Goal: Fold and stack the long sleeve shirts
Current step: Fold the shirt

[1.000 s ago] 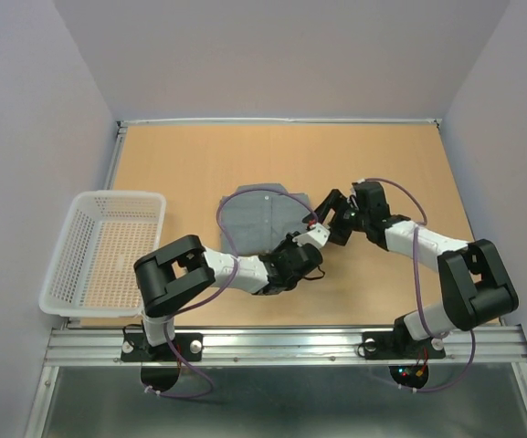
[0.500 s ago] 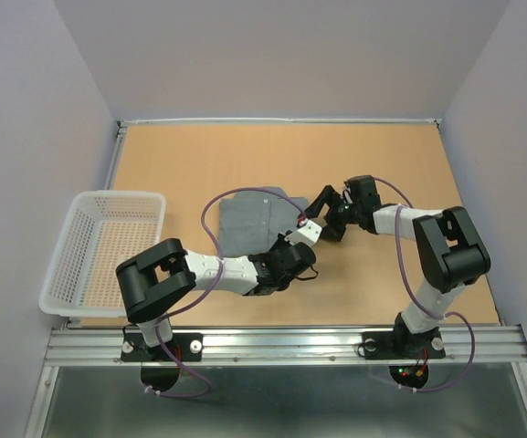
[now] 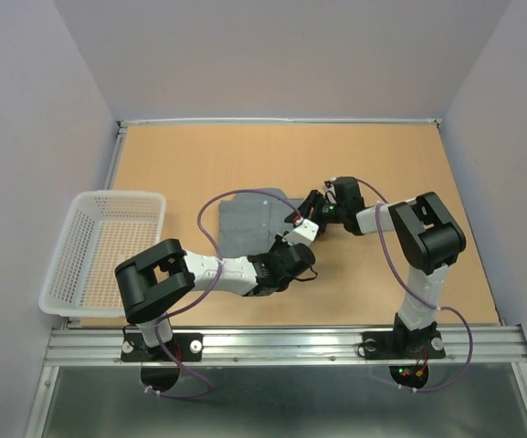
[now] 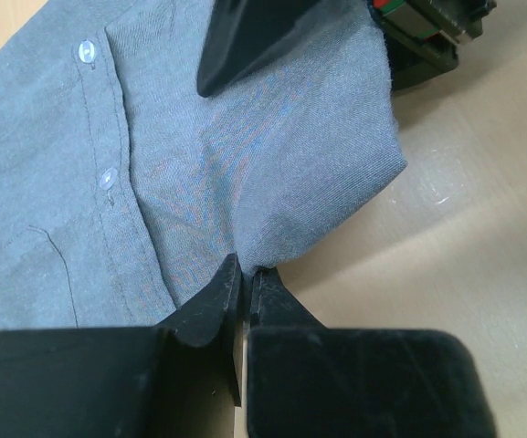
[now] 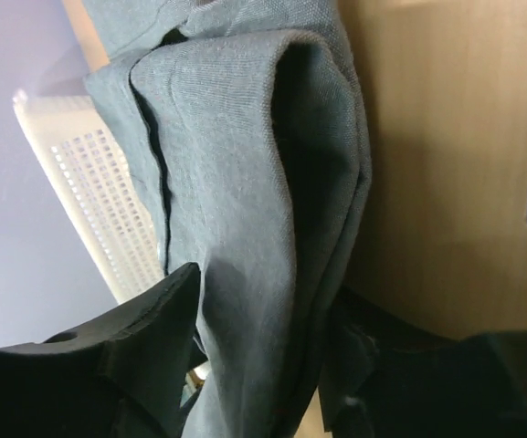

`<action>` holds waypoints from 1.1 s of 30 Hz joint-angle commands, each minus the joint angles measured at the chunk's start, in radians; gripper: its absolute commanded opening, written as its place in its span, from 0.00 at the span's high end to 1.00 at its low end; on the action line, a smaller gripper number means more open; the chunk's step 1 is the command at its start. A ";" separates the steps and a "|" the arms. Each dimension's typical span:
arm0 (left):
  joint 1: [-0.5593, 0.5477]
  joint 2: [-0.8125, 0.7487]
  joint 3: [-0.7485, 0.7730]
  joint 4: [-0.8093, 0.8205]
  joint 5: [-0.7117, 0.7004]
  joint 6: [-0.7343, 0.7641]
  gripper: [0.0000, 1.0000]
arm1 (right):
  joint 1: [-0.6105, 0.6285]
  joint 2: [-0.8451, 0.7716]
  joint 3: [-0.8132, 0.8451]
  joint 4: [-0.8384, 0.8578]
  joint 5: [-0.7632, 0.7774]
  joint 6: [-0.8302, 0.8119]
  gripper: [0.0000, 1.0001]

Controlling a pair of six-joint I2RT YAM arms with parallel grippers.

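Observation:
The grey button-up shirt [image 3: 249, 219] lies folded on the table, left of centre. My left gripper [image 3: 292, 242] is shut on the shirt's near right edge; in the left wrist view the jaws [image 4: 246, 274] pinch the cloth [image 4: 272, 164], with pale buttons to the left. My right gripper [image 3: 314, 208] is at the shirt's right edge, closing on a thick fold of it. In the right wrist view the fold [image 5: 245, 164] runs between the two fingers [image 5: 144, 328]. A right finger also shows in the left wrist view [image 4: 254, 36].
A white mesh basket [image 3: 103, 251] stands at the table's left edge, and shows behind the shirt in the right wrist view [image 5: 89, 201]. Both arms cross the table's near middle. Bare wood lies to the right and at the back.
The right arm has drawn in and moved left to the shirt's right edge. The shirt lies about as it did. The left gripper has shifted slightly left.

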 commanded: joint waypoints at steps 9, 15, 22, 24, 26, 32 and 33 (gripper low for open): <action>-0.008 -0.084 -0.019 0.004 0.005 -0.096 0.91 | 0.002 0.004 -0.032 0.075 0.028 -0.087 1.00; -0.008 -0.237 -0.027 -0.100 0.025 -0.156 0.38 | -0.040 -0.053 0.019 -0.043 0.056 -0.190 0.99; 0.080 -0.423 0.038 -0.333 0.063 -0.258 0.19 | -0.133 -0.101 0.135 -0.333 0.130 -0.421 0.99; 0.152 -0.480 0.053 -0.385 0.108 -0.271 0.19 | -0.158 -0.130 0.210 -0.487 0.186 -0.507 0.99; 0.198 -0.520 0.062 -0.405 0.137 -0.268 0.19 | -0.173 -0.153 0.310 -0.651 0.240 -0.561 0.99; 0.380 -0.609 0.140 -0.438 0.270 -0.165 0.18 | -0.204 -0.190 0.586 -1.012 0.553 -0.705 0.99; 0.393 -0.608 0.160 -0.448 0.281 -0.151 0.18 | -0.210 -0.187 0.631 -1.111 0.632 -0.721 0.99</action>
